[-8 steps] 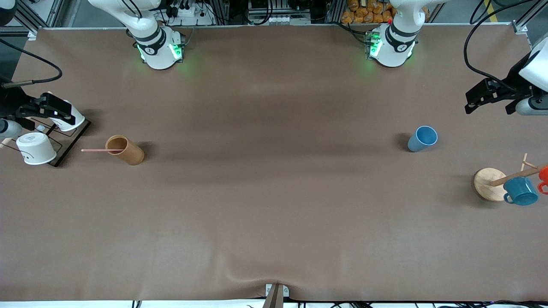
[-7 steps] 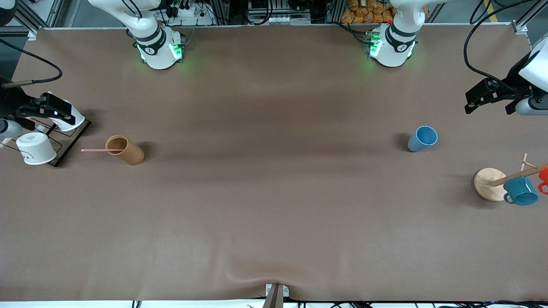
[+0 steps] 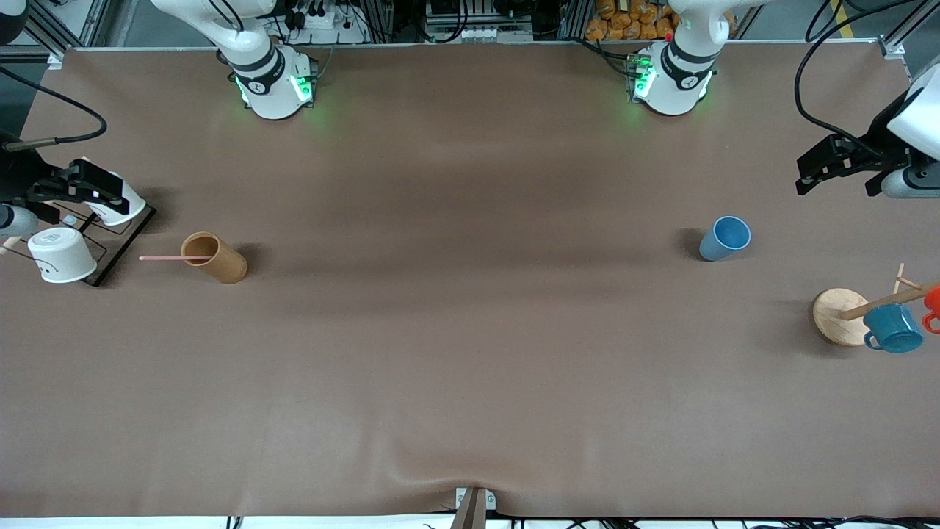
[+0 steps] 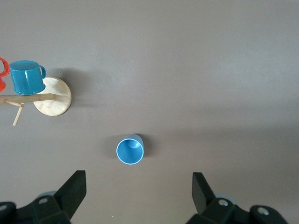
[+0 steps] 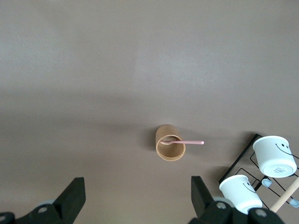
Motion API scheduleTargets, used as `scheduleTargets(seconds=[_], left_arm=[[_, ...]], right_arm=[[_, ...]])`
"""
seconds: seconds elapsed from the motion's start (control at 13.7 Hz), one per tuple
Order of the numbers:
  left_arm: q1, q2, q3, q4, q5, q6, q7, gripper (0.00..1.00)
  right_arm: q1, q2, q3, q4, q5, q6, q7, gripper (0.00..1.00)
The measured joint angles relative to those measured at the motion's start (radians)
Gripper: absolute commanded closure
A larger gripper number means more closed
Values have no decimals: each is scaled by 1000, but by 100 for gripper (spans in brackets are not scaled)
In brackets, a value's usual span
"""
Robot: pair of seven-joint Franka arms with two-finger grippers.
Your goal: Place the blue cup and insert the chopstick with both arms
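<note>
Well apart: blue cup [image 4: 130, 150], spread left fingers [image 4: 74, 186]

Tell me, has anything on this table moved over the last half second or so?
Hardly anything. The left end effector crept very slightly up, away from the table, at the left arm's end. Nothing was grasped or released. The blue cup, the chopstick in the tan cup and the right end effector stayed put.

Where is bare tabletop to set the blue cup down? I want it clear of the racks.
The wide stretch between the tan cup and the blue cup is bare. Crowded: the white-cup rack at the right arm's end, the mug rack at the left arm's.
</note>
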Motion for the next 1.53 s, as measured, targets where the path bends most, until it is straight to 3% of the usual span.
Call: scheduleTargets(seconds=[0.44, 1.09, 1.31, 1.53], left_arm=[[34, 10, 3, -84, 0, 22, 4, 0], [113, 5, 5, -474, 0, 334, 13, 0], [141, 5, 6, -601, 1, 492, 14, 0], [154, 18, 6, -673, 40, 573, 18, 0]], right_arm=[[-1, 0, 0, 0, 0, 0, 0, 0], [-2, 1, 0, 2, 0, -2, 0, 0], [-2, 2, 0, 2, 0, -2, 0, 0], [-2, 2, 0, 2, 0, -3, 0, 0]])
